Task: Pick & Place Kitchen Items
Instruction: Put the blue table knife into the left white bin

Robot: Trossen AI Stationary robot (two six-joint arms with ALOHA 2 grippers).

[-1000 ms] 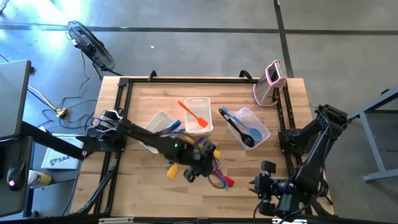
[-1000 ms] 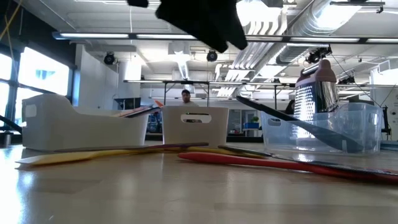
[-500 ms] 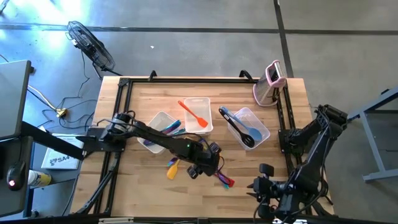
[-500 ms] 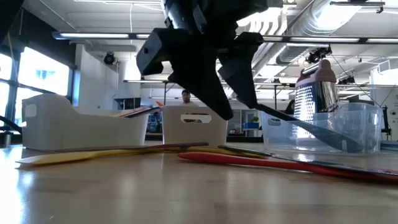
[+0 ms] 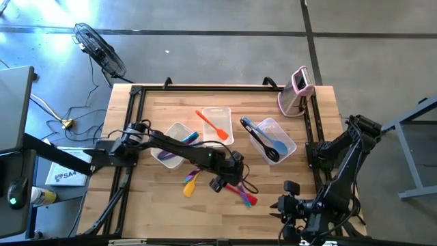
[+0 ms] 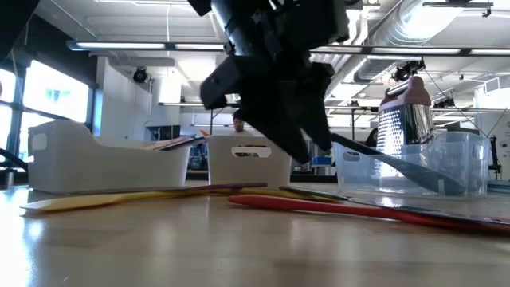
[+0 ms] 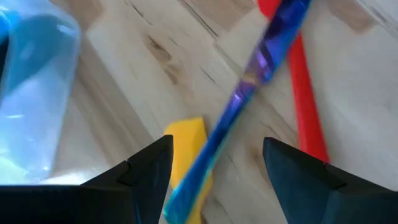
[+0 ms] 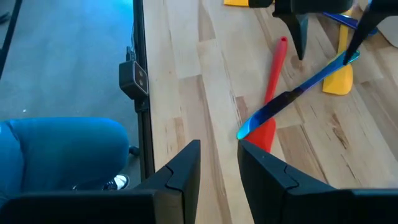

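Left claw (image 7: 214,155) straddles purple utensil (image 7: 249,93), fingers apart.

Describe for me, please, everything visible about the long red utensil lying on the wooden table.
The long, slim red utensil looks like smooth plastic, with a narrow handle widening to a flatter end. It lies flat on the wooden table near its front edge. A shiny blue-purple utensil crosses over it. The open left tool hovers beside it, not touching.

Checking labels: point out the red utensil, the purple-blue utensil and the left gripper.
red utensil (image 8: 274,74): right wrist view, mid-handle.
purple-blue utensil (image 7: 249,81): left wrist view, on its shiny handle.
left gripper (image 7: 217,163): left wrist view, midway between its open fingertips, over the purple-blue utensil.
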